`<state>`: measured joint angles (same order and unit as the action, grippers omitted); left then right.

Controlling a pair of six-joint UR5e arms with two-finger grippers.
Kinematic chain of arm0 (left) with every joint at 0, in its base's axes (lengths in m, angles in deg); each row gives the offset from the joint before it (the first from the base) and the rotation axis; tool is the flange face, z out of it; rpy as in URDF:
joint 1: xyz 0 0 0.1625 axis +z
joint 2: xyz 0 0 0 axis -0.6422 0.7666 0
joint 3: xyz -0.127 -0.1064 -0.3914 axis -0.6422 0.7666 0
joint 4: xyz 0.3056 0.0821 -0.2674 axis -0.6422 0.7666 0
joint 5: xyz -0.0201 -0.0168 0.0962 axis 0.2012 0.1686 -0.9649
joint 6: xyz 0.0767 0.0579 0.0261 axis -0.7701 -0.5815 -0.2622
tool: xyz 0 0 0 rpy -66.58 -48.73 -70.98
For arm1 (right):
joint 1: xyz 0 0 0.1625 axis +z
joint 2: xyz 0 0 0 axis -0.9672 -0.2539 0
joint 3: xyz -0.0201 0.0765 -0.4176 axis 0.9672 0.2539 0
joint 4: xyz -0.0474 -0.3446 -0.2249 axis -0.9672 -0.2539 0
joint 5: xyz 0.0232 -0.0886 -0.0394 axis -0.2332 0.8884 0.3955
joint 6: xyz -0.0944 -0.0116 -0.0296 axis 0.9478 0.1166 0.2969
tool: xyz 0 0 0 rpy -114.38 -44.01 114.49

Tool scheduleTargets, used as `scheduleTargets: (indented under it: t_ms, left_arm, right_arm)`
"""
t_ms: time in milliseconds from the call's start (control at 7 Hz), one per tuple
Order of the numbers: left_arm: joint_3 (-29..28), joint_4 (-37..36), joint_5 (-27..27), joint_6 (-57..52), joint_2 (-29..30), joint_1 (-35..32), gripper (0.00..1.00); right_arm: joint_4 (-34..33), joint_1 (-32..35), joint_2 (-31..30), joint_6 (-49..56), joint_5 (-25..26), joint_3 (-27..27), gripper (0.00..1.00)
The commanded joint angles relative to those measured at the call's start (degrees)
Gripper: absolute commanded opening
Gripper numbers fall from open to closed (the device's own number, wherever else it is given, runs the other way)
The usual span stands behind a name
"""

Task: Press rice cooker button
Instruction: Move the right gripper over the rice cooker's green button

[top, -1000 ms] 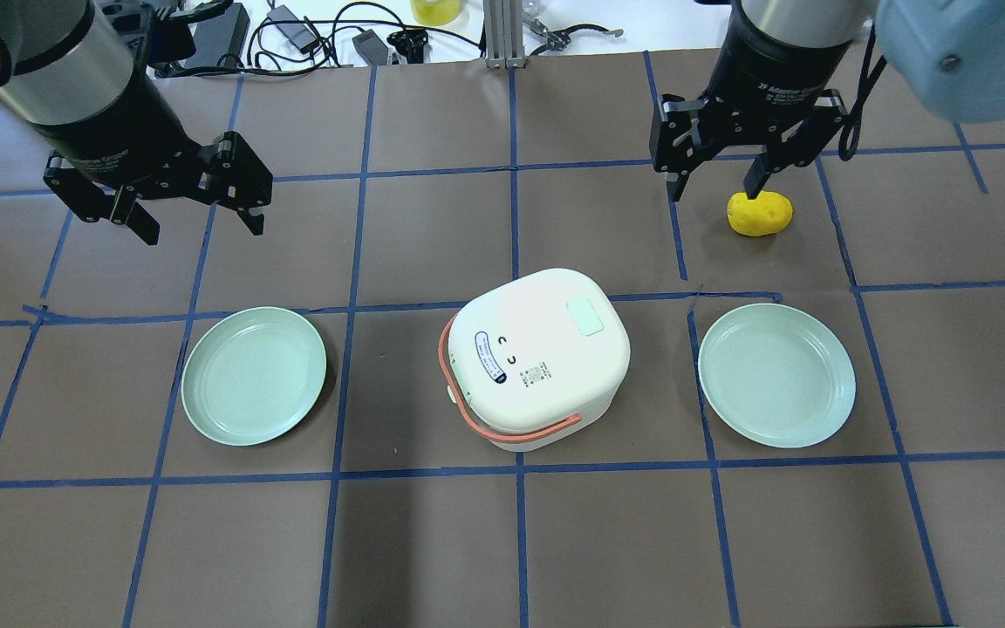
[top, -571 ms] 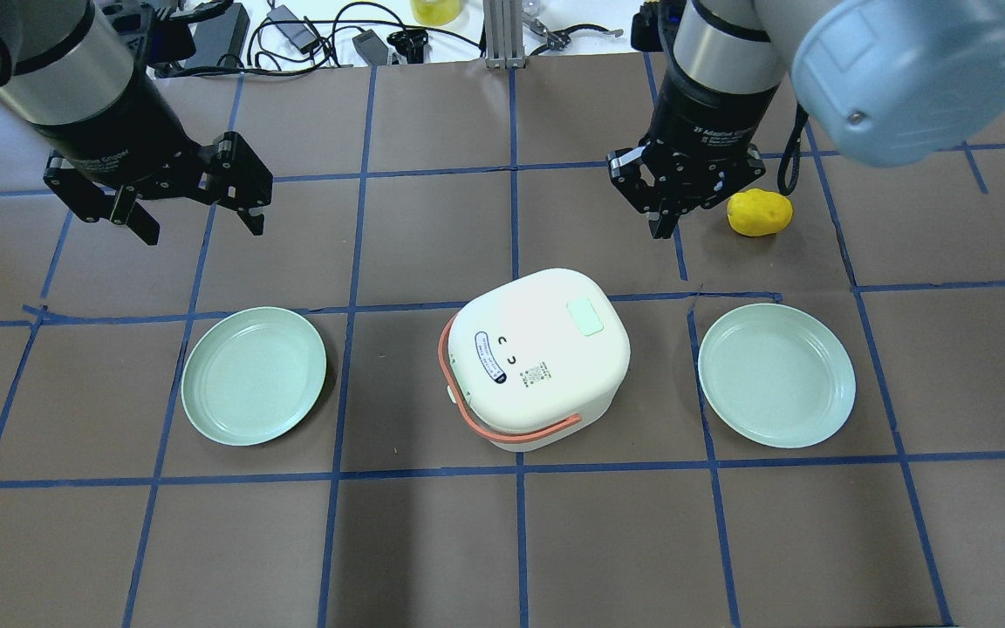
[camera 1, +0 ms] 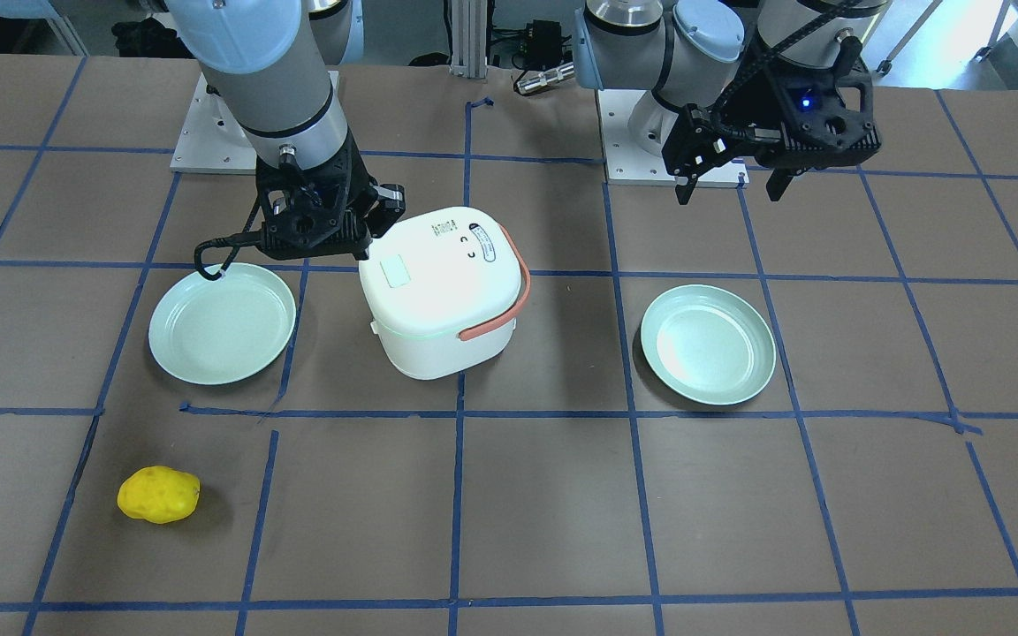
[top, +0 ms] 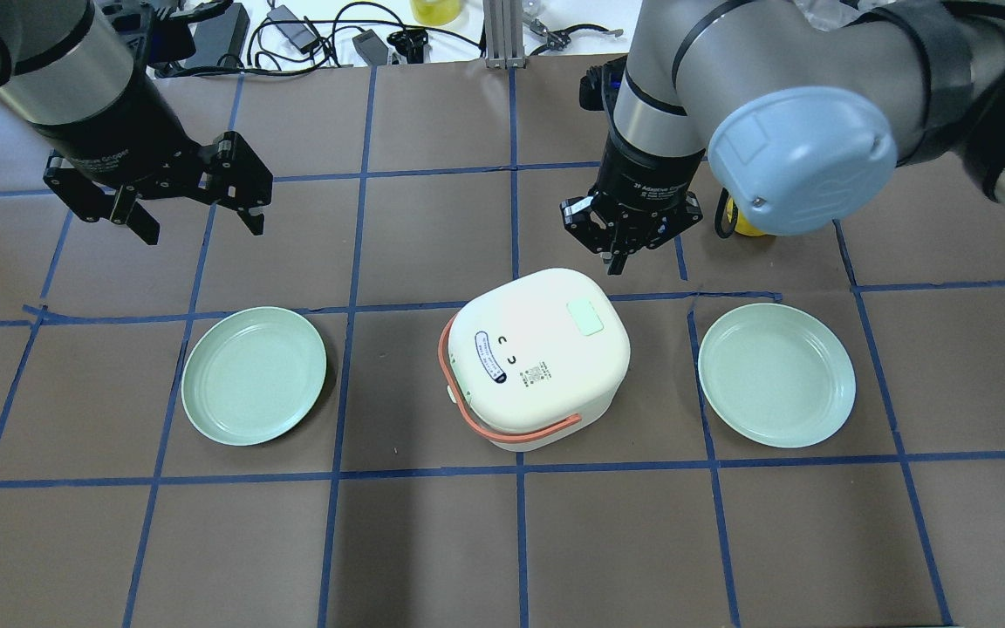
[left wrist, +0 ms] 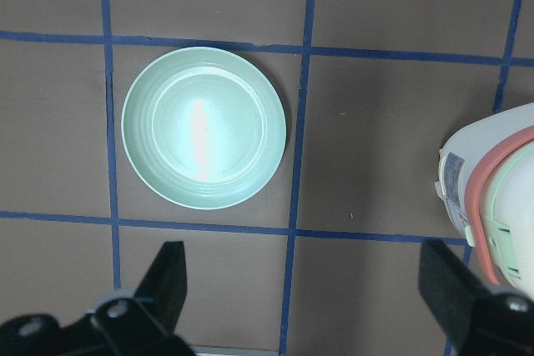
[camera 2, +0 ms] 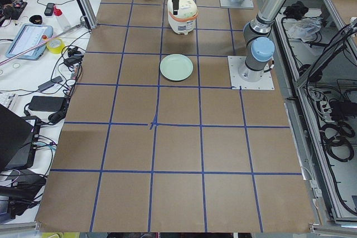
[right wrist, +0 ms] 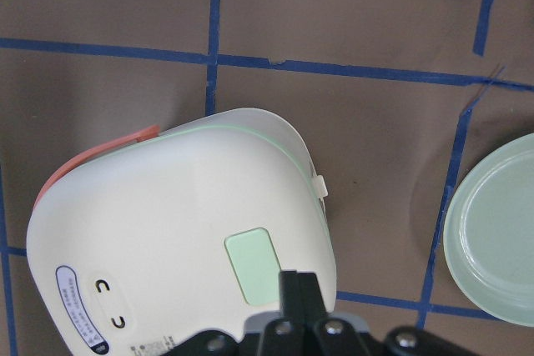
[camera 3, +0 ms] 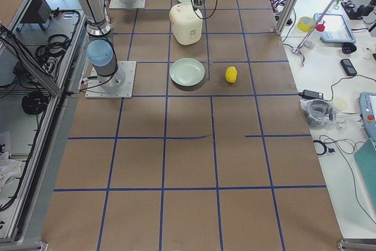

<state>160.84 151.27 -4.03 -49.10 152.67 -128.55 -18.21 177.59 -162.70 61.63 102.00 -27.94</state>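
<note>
The white rice cooker (top: 537, 358) with an orange handle stands mid-table, with a pale green button (top: 585, 317) on its lid. My right gripper (top: 620, 258) is shut and empty. It hovers just beyond the cooker's far edge, near the button. In the right wrist view its closed fingertips (right wrist: 298, 285) sit right beside the button (right wrist: 253, 266). In the front view it (camera 1: 366, 249) is at the cooker's (camera 1: 438, 291) left side. My left gripper (top: 203, 228) is open and empty, high at the far left; it also shows in the left wrist view (left wrist: 309, 289).
Two pale green plates lie either side of the cooker, one on the left (top: 254, 375) and one on the right (top: 775, 375). A yellow potato-like object (camera 1: 158, 495) lies beyond the right plate, mostly hidden behind my right arm in the overhead view. Cables lie at the far table edge.
My right gripper has moved left from above the yellow object to the cooker's far edge and has shut its fingers. The left arm has not moved.
</note>
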Motion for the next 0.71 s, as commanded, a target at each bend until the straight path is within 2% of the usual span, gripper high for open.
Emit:
scheduleTargets:
  t_ms: [0, 571]
  left_arm:
    - [0.0, 0.0, 0.0, 0.0, 0.0, 0.0, 1.0]
    - [0.0, 0.0, 0.0, 0.0, 0.0, 0.0, 1.0]
  right_arm:
    - [-2.6, 1.3, 1.9, 0.0, 0.0, -1.1, 0.0]
    - [-3.5, 2.3, 3.0, 0.0, 0.0, -2.6, 0.0]
